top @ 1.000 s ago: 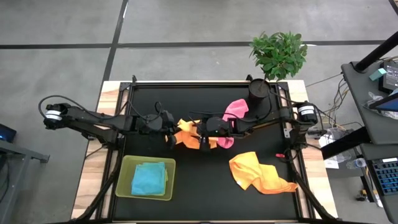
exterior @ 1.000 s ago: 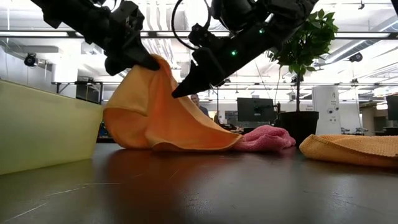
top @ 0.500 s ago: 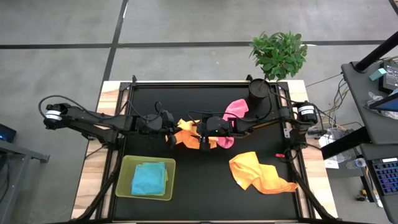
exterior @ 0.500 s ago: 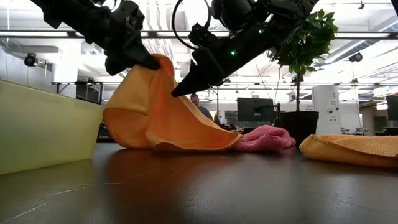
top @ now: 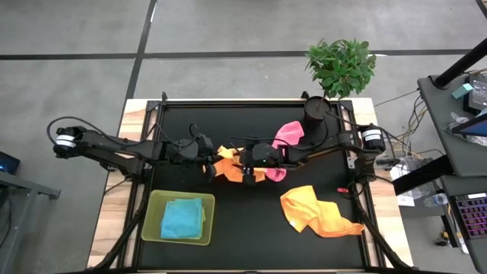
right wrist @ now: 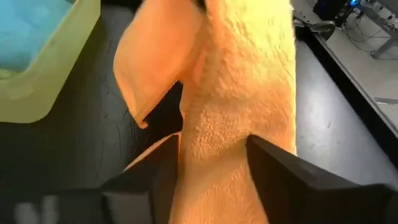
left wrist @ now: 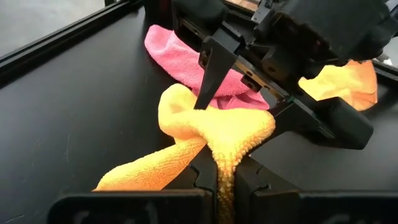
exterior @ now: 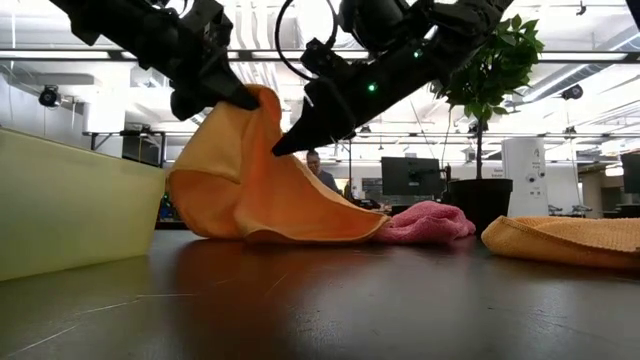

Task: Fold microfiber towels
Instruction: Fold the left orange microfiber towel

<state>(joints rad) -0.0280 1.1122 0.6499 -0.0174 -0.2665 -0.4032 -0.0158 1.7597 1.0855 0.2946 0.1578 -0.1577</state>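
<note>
Inspection at mid-desk: the left end effector (exterior: 245, 98) is clamping a raised corner of the orange towel (exterior: 262, 190), whose lower edge is resting on the black desk (exterior: 330, 300). The right end effector (exterior: 283, 147) is straddling the same towel with its fingers (right wrist: 273, 163) spread on either side of the cloth. A pink towel (top: 288, 134) is lying just behind, a second orange towel (top: 316, 211) nearer the front right, and a light blue towel (top: 183, 218) inside the lime-green tray (top: 152, 228).
</note>
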